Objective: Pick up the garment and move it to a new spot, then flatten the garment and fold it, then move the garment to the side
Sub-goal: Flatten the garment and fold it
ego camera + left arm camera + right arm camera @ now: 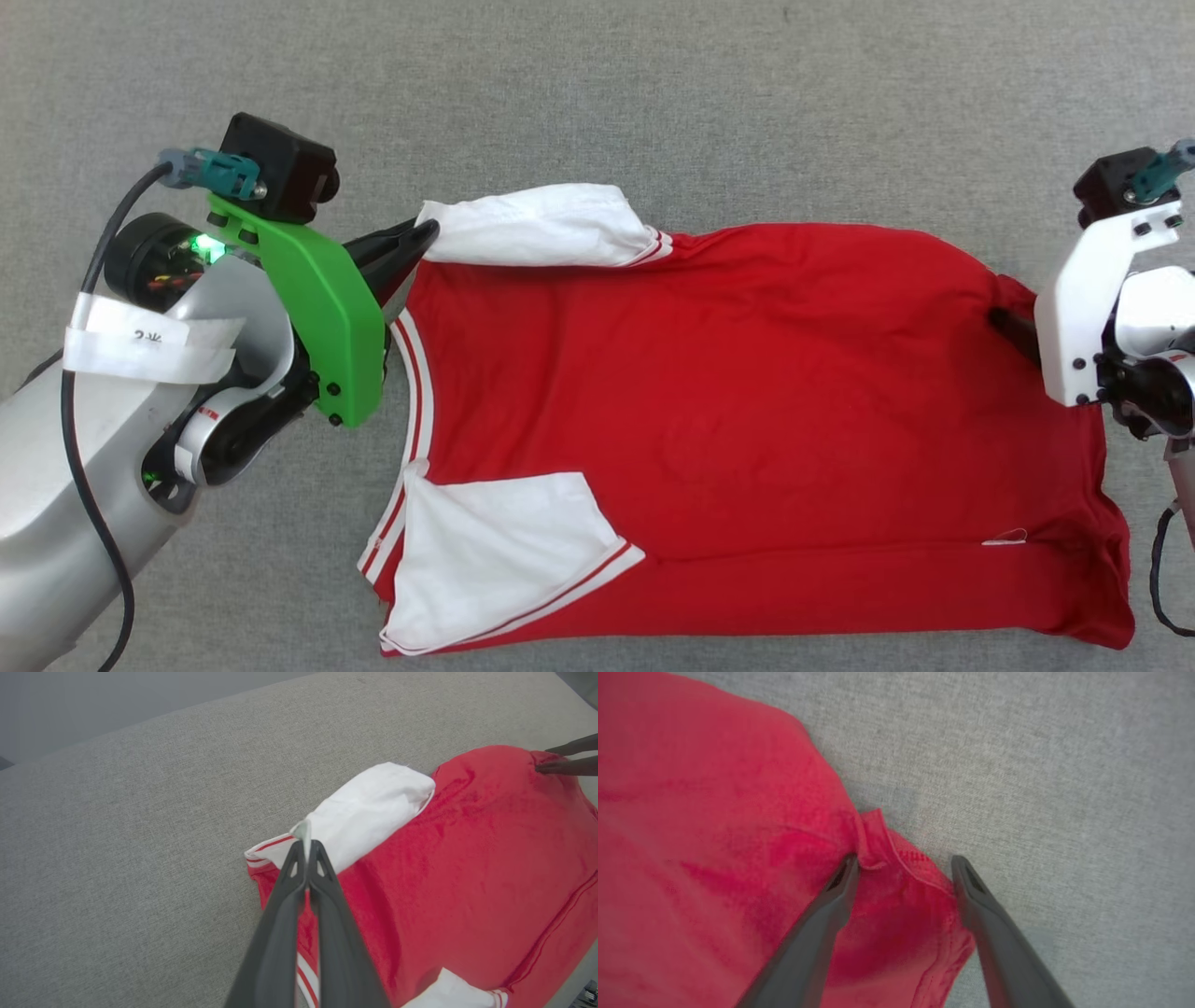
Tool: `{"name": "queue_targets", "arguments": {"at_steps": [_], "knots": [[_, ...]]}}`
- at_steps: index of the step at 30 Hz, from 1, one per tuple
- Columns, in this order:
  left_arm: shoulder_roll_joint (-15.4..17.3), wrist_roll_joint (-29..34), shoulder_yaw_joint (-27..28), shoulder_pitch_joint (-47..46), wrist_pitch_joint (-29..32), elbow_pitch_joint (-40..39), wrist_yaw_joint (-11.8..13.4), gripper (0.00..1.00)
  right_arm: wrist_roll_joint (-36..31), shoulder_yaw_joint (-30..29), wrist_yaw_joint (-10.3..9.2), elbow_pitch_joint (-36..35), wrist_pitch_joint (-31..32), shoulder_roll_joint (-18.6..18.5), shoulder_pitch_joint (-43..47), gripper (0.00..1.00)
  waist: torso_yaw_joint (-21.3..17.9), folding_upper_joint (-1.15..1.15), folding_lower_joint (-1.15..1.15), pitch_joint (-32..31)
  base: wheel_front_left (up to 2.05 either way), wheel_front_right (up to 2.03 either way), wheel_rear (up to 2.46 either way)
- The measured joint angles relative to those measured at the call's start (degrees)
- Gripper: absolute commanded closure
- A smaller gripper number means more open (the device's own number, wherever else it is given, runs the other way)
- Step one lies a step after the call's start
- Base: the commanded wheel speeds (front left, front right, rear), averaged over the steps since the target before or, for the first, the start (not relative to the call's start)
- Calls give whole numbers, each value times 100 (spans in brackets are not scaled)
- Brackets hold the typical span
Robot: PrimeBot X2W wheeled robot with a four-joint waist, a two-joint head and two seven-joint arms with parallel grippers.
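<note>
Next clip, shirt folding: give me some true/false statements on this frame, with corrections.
1. The left gripper is shut on white cloth of the far sleeve. True.
2. The right gripper is shut. False: its fingers stand apart, astride the red hem corner.
3. The shirt lies on a grey cloth surface. True.
4. The near sleeve sticks out sideways. False: it lies folded in on the red body.
5. Lettering faces up. False: the upper side is plain red.
</note>
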Motion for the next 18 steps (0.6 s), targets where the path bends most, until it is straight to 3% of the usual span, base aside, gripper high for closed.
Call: {"name": "queue_targets", "arguments": {"at_steps": [6, 7, 9, 18], "knots": [[-2, 38, -3, 0, -7, 46, 19, 100, 77, 208, 0, 248, -104, -96, -164, 0, 56, 0, 0, 131, 0, 0, 0], [-2, 37, -3, 0, -8, 64, 26, 100, 98, 222, 0, 302, -123, -112, -182, 50, 67, 0, 0, 145, 0, 0, 0], [-2, 37, -3, 2, -16, 123, 58, 100, 135, 253, 0, 401, -214, -137, -203, 100, 87, 0, 0, 158, 0, 0, 0], [3, -12, 15, 175, -187, 506, 84, 100, 441, -35, 5, 896, -946, 22, -248, 100, 52, 0, 0, -46, 0, 0, 0]]}}
